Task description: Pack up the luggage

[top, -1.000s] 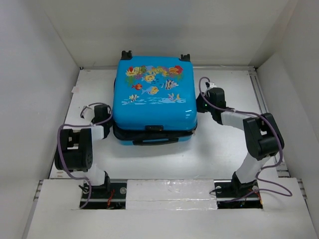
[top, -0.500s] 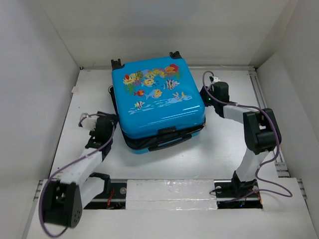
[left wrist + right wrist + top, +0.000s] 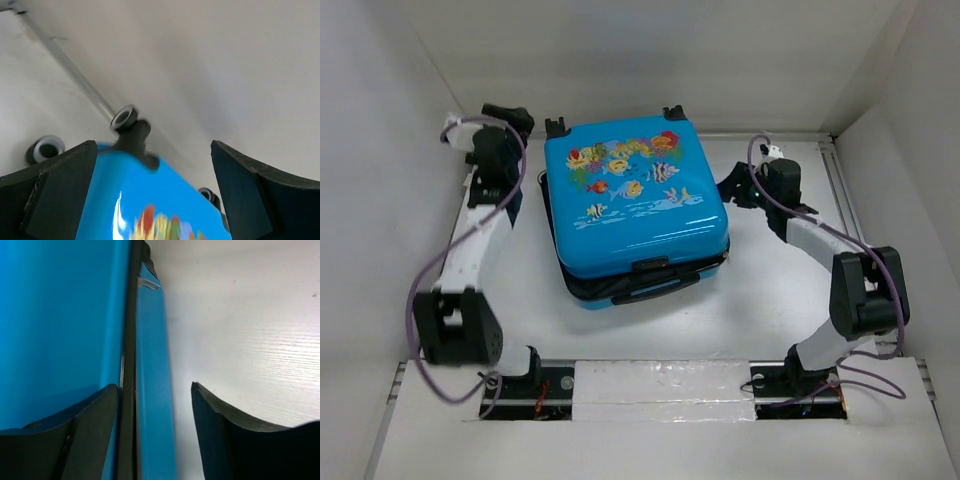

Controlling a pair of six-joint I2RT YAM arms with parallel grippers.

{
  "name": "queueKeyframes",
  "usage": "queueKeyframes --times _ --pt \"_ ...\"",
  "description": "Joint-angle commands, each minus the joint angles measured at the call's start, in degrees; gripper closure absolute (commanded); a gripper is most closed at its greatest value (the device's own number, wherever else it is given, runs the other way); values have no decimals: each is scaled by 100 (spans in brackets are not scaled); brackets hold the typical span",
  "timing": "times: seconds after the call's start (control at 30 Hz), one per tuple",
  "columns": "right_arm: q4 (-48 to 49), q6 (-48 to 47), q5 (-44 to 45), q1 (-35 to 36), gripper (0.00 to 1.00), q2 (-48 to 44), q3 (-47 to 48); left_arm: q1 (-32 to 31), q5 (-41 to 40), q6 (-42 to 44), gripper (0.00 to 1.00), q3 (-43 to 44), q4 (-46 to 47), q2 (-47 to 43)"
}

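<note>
The luggage (image 3: 635,205), a bright blue hard-shell case with a fish print, lies flat and slightly turned, lid up, with a dark gap along its front by the handle. My left gripper (image 3: 515,118) hangs open and raised at the case's far left corner. In the left wrist view its jaws (image 3: 152,145) frame the blue lid (image 3: 165,200) and a black wheel (image 3: 125,117) without touching them. My right gripper (image 3: 730,190) sits open against the case's right side. In the right wrist view it (image 3: 155,385) stands over the zip seam and lower shell (image 3: 152,340), gripping nothing.
White walls close in the table at the back and on both sides, close to the left gripper. A metal rail (image 3: 840,200) runs along the right edge. A taped white strip (image 3: 660,385) crosses the front between the two arm bases.
Both grippers went from shut to open. The left arm swung from the case's near left side up to its far left corner. The case turned slightly. The right gripper drew back a little.
</note>
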Motion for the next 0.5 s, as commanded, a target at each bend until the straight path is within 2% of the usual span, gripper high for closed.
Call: queueKeyframes --times 0.0,0.07,0.1,0.13,0.2,0.27,0.33,0.37,0.4,0.47 --pt "226 43 -257 37 32 -456 -147 571 1915 693 7 1504 -514 1603" --pt "225 -18 -204 -16 29 -535 -313 765 2508 957 6 2452 -1292 2433" --pt "173 -19 -204 -77 29 -623 -366 906 2876 1124 4 3379 -1489 3212" --pt "173 -19 -204 -78 28 -676 -427 959 3463 1256 4 3797 -1682 3567" --pt "173 -19 -204 -147 21 -816 -576 1012 3958 1617 2 4745 -2062 4140" --pt "173 -19 -274 -200 21 -904 -630 1012 4400 1724 0 5136 -2167 4712" --pt "173 42 -275 -253 20 -1097 -744 1065 4593 1733 0 5190 -1826 4871" --pt "173 43 -222 -253 16 -1168 -797 1065 4689 1680 0 5086 -1651 4872" --pt "173 43 -222 -253 16 -1247 -902 1065 4786 1610 0 4980 -1179 4924" --pt "173 43 -222 -253 16 -1476 -1025 1065 5232 1294 0 4918 -851 5090"
